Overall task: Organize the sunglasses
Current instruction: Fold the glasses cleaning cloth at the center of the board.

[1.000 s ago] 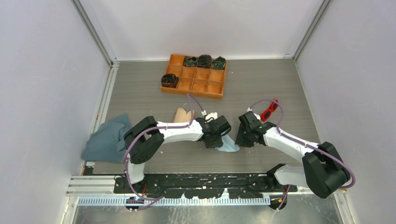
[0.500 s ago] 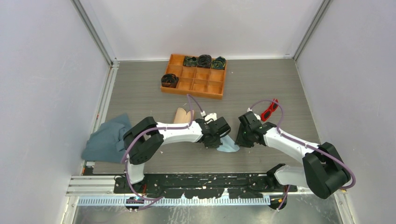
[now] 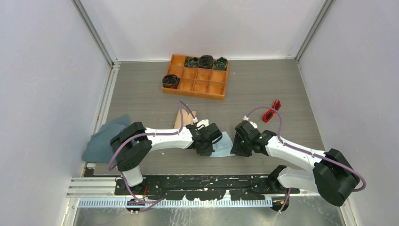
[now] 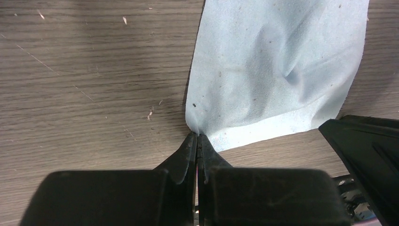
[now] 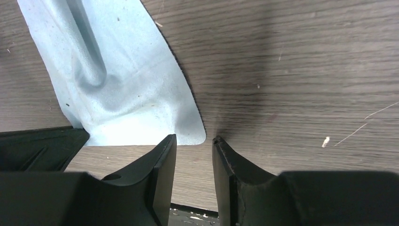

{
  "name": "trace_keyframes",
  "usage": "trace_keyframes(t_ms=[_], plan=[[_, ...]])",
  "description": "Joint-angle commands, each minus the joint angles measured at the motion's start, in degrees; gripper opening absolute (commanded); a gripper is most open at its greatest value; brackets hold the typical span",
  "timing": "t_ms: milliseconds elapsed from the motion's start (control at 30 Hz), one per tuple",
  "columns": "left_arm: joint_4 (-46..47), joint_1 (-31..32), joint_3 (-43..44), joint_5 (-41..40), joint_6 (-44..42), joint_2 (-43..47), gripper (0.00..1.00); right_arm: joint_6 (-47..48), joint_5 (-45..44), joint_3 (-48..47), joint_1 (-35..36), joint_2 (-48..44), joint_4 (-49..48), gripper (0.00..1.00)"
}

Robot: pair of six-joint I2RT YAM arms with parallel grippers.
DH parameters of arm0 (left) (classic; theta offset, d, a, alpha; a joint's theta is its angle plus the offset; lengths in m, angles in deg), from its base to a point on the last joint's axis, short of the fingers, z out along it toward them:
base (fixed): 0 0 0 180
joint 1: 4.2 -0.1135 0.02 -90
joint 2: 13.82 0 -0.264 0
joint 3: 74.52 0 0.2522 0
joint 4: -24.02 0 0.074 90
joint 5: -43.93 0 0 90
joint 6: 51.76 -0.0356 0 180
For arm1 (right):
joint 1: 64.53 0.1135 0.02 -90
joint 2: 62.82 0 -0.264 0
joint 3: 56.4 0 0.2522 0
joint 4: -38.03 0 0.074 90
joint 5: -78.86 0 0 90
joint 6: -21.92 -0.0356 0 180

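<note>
The red sunglasses (image 3: 271, 111) lie on the table at the right, away from both grippers. A small light blue cloth (image 3: 222, 145) lies flat between the two grippers. My left gripper (image 3: 207, 145) is shut on the cloth's left near corner; the left wrist view shows the jaws (image 4: 197, 136) pinching the cloth (image 4: 277, 66). My right gripper (image 3: 235, 144) is open and low over the table, its fingertips (image 5: 194, 139) straddling the near right corner of the cloth (image 5: 117, 84) without holding it.
A tan oblong case (image 3: 182, 117) lies just behind the left arm, partly hidden. An orange compartment tray (image 3: 217, 90) with several dark rolled items stands at the back. A dark grey-blue cloth (image 3: 104, 140) hangs over the table's left edge.
Both grippers have moved left and slightly nearer. The left one dragged the light blue cloth left. The right gripper has moved away from the sunglasses, which have not moved.
</note>
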Motion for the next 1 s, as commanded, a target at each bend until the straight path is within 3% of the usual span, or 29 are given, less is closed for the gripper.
trace_keyframes(t_ms=[0, 267, 700, 967], plan=[[0.03, 0.68, -0.64, 0.91, 1.52, 0.92, 0.01, -3.22, -1.74, 0.11, 1.98, 0.76, 3.8, 0.41], [-0.27, 1.38, -3.59, 0.17, 3.59, 3.76, 0.01, -5.56, -0.43, 1.17, 2.11, -1.51, 3.37, 0.37], [0.32, 2.34, -2.63, -0.8, 3.84, 2.54, 0.01, -4.9, 2.62, 1.51, 2.66, 2.18, -1.32, 0.3], [-0.48, 2.61, -2.88, -1.71, 4.24, 3.35, 0.01, -4.98, 1.63, 1.1, 2.69, 2.08, -0.59, 0.01]])
